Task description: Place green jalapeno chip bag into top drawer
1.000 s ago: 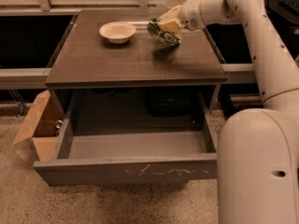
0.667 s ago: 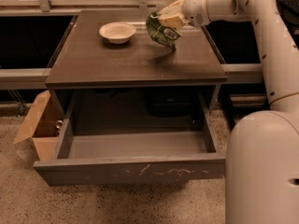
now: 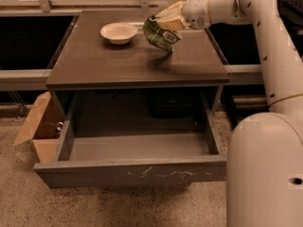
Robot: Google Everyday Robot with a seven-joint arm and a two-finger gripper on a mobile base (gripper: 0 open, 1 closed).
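One pale hand (image 3: 166,23) grips the crinkled shiny green jalapeno chip bag (image 3: 157,35) over the flat dark table (image 3: 113,66)

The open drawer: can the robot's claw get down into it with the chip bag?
Probably yes. The claw holds the green chip bag above the table, and the top drawer is pulled out past the table's front edge, so nothing seems to cover it.
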